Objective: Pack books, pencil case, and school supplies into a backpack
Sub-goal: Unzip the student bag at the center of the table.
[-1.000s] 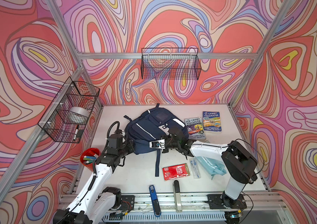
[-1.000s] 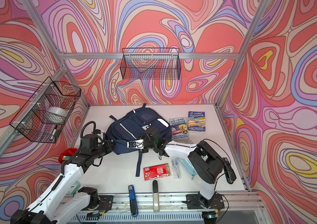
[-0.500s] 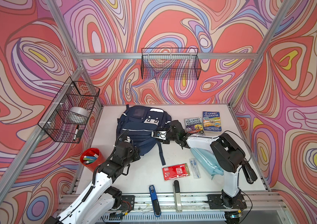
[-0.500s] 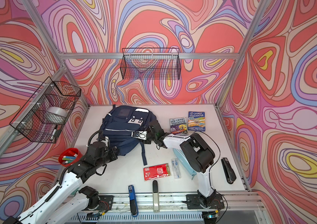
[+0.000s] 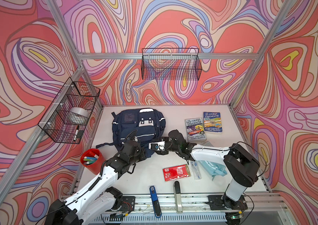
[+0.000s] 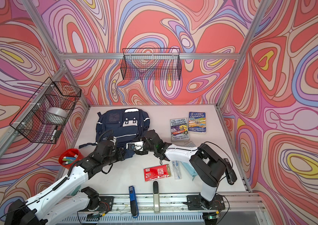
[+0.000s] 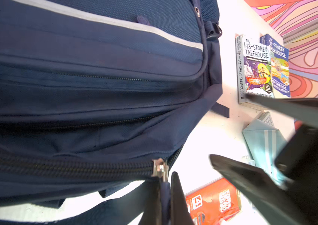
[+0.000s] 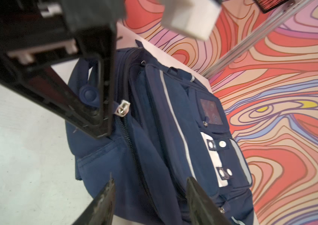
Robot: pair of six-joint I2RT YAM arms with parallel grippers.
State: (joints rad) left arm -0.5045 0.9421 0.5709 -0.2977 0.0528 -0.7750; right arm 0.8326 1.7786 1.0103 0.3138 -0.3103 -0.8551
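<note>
- White tabletop [image 5: 134, 182], swirl-patterned walls [image 5: 173, 29]. In both top views we log the backpack [image 5: 140, 126] lying flat at the far left, front pockets up.
- Same views: the two books [image 5: 195, 129] lie side by side to the backpack's right, apart from it. The pencil case [image 5: 215, 168], pen pack [image 5: 195, 169] and red packet [image 5: 176, 172] lie near the front edge. The calculator [image 5: 207, 144] shows partly behind the right arm [image 5: 206, 153].
- Same views: the left arm [image 5: 103, 175] and the right arm meet at the backpack's near end.
- Left wrist view: the left gripper [image 7: 166, 182] is pinched tight on the navy zip pull [image 7: 165, 191], just under the silver slider [image 7: 160, 169]. We see the books, pencil case and red packet on the table beyond the pack.
- Right wrist view: the right gripper [image 8: 150, 181] stands wide, one finger on either side of a fold of the pack's side fabric. We cannot tell whether the fingers touch it. The left gripper's fingertips sit at the slider.
</note>
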